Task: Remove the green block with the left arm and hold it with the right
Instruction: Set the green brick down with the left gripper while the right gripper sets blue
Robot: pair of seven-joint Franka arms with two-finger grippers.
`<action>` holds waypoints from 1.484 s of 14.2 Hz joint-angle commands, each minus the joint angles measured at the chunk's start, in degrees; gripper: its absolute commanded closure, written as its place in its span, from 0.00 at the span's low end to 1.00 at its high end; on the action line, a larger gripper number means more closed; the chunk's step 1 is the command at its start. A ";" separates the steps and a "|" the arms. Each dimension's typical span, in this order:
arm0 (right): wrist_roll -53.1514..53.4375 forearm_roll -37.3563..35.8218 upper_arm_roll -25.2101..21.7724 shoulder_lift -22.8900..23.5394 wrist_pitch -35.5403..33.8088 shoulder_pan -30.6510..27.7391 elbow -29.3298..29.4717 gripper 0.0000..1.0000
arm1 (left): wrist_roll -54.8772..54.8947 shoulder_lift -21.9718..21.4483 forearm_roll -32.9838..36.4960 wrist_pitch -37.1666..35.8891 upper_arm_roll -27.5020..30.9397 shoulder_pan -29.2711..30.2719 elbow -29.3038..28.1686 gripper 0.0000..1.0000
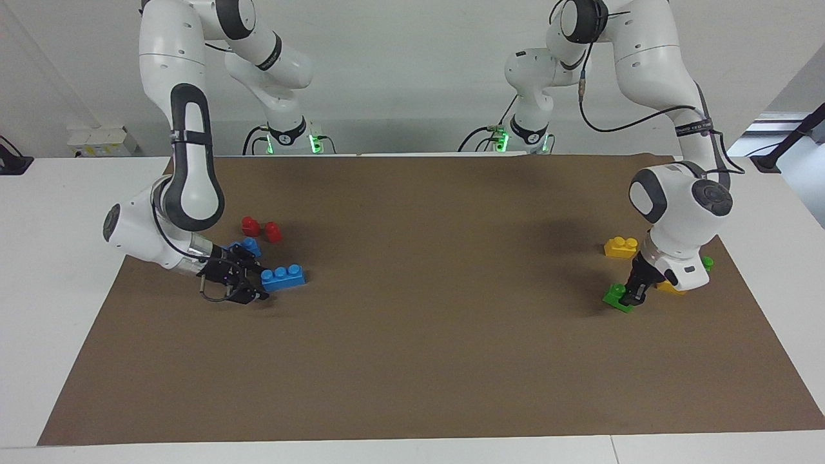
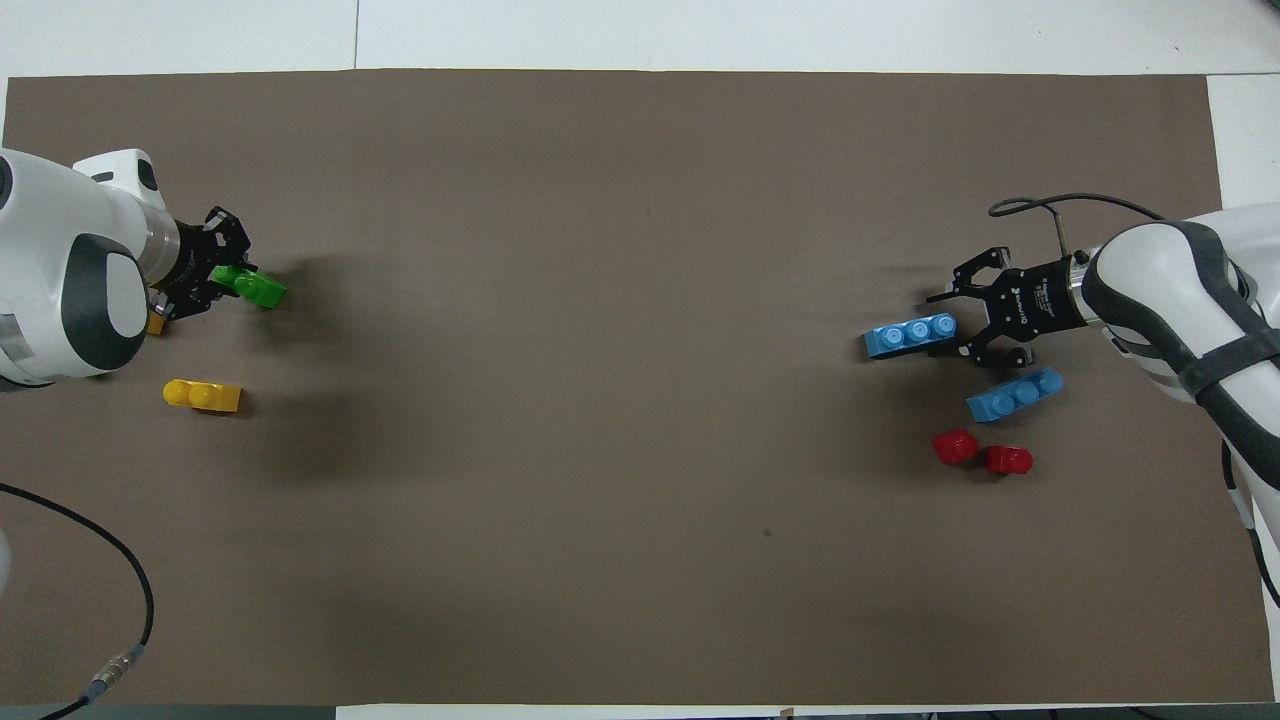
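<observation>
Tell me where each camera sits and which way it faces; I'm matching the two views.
Facing view: high across the table, looking back at the robots; both arms show whole, left hand gripping the green block, right hand at a blue brick.
Overhead view: above the robots' end, looking steeply down and forward; only wrists and hands show.
Shared: brown mat, those bricks, both hands, half a turn apart.

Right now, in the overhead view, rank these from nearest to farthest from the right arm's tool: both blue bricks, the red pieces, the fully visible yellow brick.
1. Blue brick, at the right tool's tips.
2. Second blue brick, nearer the robots.
3. Red pieces, nearer the robots again.
4. Yellow brick, at the left arm's end.
</observation>
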 commanded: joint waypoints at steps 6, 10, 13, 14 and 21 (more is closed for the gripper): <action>-0.51 -9.18 0.28 -11.83 -6.88 1.90 4.28 0.00 | 5.92 -0.65 1.07 1.66 -0.67 -0.22 0.50 0.00; -6.28 -20.51 0.72 -15.35 -17.06 5.15 11.57 0.00 | 13.46 -5.66 1.07 -3.77 -0.76 -1.01 0.59 0.00; -15.52 -26.41 0.90 -21.31 -22.61 7.70 13.25 0.00 | 21.72 -10.23 1.07 -10.01 -1.02 -1.10 0.77 0.00; -19.37 -27.99 0.90 -23.25 -24.89 8.23 13.34 0.00 | 23.66 -11.72 1.07 -11.60 -1.11 -1.10 0.77 0.00; -40.24 -35.30 0.81 -25.99 -28.07 7.97 14.14 0.00 | 37.63 -22.00 1.42 -28.20 -1.73 -1.01 4.98 0.00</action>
